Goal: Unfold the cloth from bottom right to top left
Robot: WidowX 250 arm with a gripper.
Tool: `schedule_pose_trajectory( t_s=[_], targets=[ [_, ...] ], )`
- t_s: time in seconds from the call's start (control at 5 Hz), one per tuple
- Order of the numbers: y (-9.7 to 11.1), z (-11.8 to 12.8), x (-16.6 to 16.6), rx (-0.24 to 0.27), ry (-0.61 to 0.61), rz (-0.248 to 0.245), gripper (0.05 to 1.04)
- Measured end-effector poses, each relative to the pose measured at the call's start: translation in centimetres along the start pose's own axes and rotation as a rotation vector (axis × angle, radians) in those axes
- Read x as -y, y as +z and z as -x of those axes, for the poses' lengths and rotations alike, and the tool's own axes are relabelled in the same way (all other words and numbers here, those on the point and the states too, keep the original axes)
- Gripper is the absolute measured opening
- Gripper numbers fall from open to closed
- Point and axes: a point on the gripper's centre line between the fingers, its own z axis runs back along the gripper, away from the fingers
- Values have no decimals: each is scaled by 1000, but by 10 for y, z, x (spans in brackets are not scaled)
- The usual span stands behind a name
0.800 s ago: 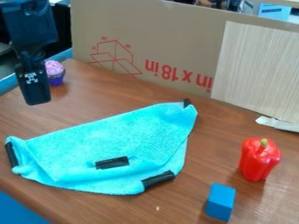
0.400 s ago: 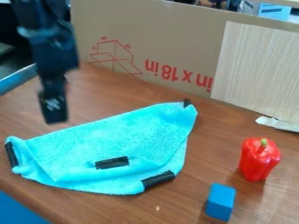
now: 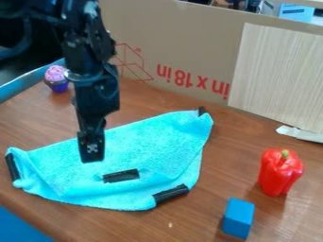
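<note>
The black gripper (image 3: 92, 159) hangs over the left-middle part of the cloth, just up and left of the black tape strip on its folded corner. The turquoise cloth (image 3: 151, 146) lies partly folded on the brown table, with a long slanting edge along its upper left side. Black tape marks its corners: one at the far left, one at the upper right, one at the lower right and one on the folded flap near the middle. Whether the gripper touches the cloth I cannot tell.
A red pepper (image 3: 280, 172) stands at the right, with a blue block (image 3: 238, 218) below it. A purple cupcake (image 3: 56, 79) sits at the upper left. A cardboard wall (image 3: 189, 47) runs along the back of the table (image 3: 145, 101).
The gripper has moved right and down, from the upper left to over the cloth, uncovering the cupcake that it hid a moment earlier. The cloth has kept its shape.
</note>
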Motion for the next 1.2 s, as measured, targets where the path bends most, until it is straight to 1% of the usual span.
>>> schedule_pose_trajectory(
  t_s=[0.2,0.4,0.6,0.8,1.0,1.2],
  targets=[
    [-17,-6,0,-23,9,7,1001],
    [-30,-13,3,-18,17,29,1001],
    [-38,-18,7,-16,24,24,1001],
    [-46,-21,10,-26,30,28,1001],
    [-48,-22,10,-24,28,17,1001],
    [-51,-21,11,-28,22,20,944]
  ],
)
